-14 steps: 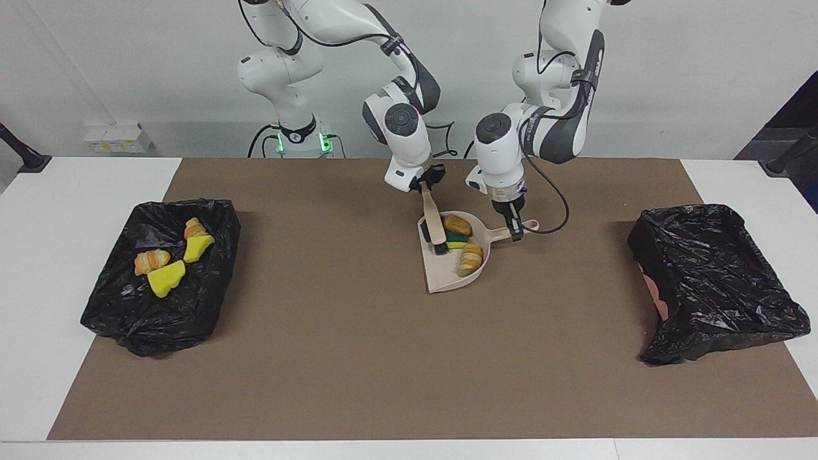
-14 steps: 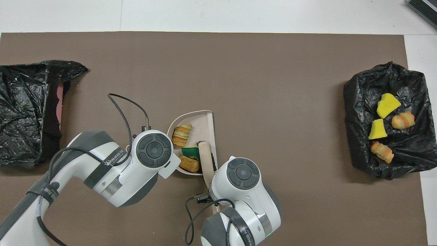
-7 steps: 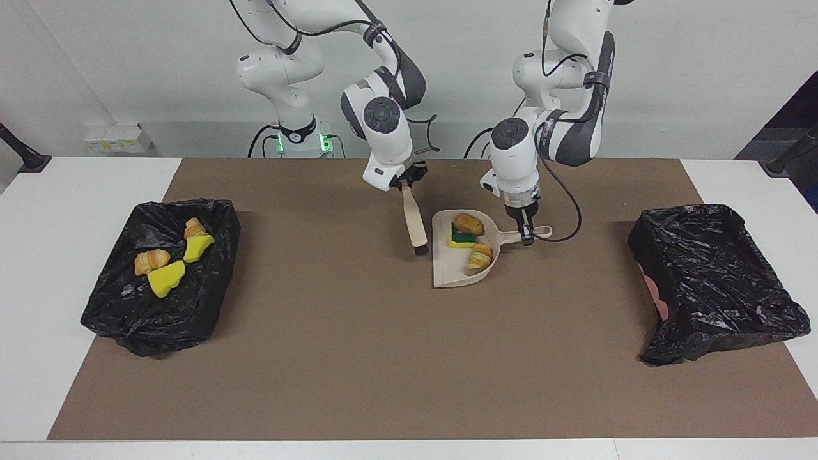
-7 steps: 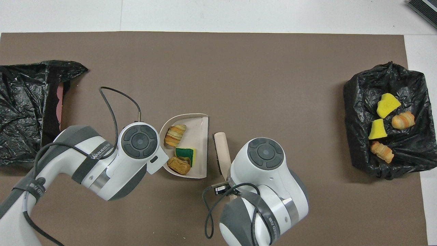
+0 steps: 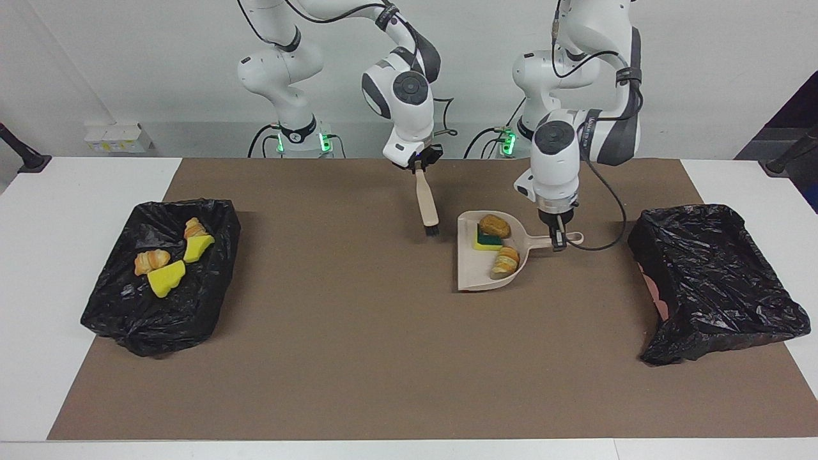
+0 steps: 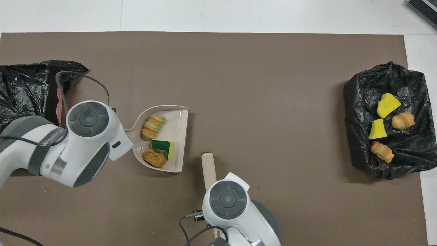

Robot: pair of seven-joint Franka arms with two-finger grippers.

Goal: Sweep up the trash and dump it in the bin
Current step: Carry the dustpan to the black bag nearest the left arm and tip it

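My left gripper (image 5: 558, 237) is shut on the handle of the beige dustpan (image 5: 473, 275), held level and low over the mat between the table's middle and the empty black-bagged bin (image 5: 716, 275). In the pan lie three scraps of trash: a brown bread lump (image 5: 495, 225), a green-and-yellow sponge (image 5: 489, 239) and a striped bread lump (image 5: 505, 262). The pan (image 6: 179, 143) also shows in the overhead view. My right gripper (image 5: 418, 167) is shut on the handle of the beige brush (image 5: 426, 204), which hangs bristles down over the mat beside the pan.
A second black-bagged bin (image 5: 115, 306) at the right arm's end holds several scraps, yellow sponge pieces (image 5: 166, 279) and bread lumps (image 5: 151, 260). A brown mat (image 5: 358, 358) covers the table. The left arm's cable (image 5: 607, 217) loops beside the pan handle.
The right gripper lifted the brush out of the dustpan and drew it back toward the robots. The left gripper carried the dustpan with its three scraps toward the empty bin at the left arm's end.
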